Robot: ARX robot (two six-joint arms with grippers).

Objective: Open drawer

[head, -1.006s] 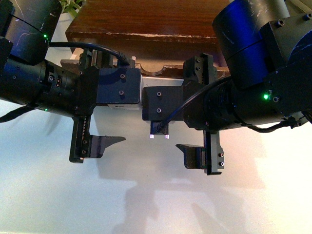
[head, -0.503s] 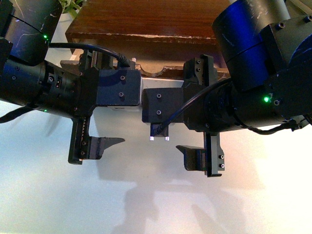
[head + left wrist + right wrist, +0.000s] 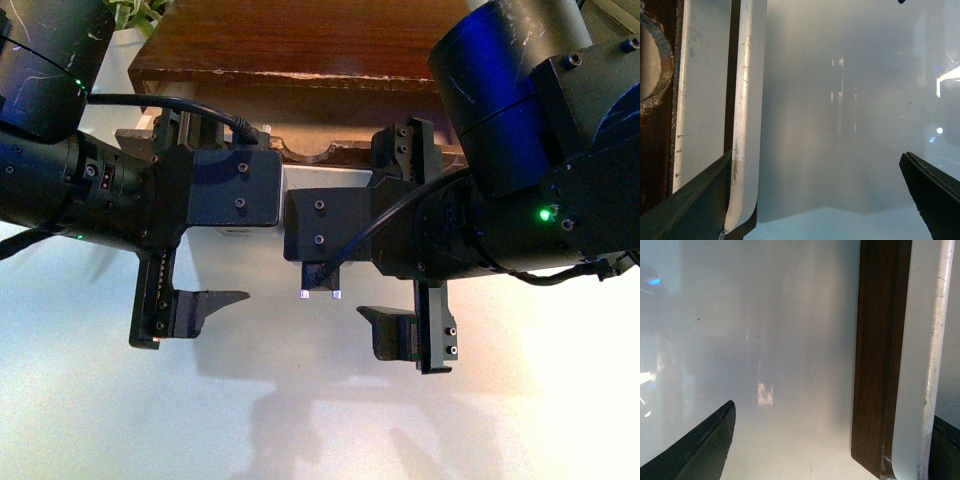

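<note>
The drawer [image 3: 318,152] is dark brown with a semicircular notch in its top edge, under the wooden cabinet top [image 3: 300,40]. Both arms hide most of it in the front view. My left gripper [image 3: 185,220] and right gripper [image 3: 405,235] are both open and empty, side by side in front of the drawer. In the left wrist view the white bar handle [image 3: 747,115] stands off the drawer front [image 3: 655,150], just inside one finger [image 3: 690,205] of the open left gripper [image 3: 812,210]. In the right wrist view the handle [image 3: 920,365] lies just inside one finger [image 3: 945,450] of the open right gripper [image 3: 825,460].
The white tabletop [image 3: 300,420] stretches in front of the cabinet, with the arms' shadows on it. A green plant [image 3: 135,12] shows at the far left behind the cabinet. The two wrists nearly touch each other at the middle.
Both arms have shifted a little to the left and lower in the front view, the left arm more. Both grippers stay open.
</note>
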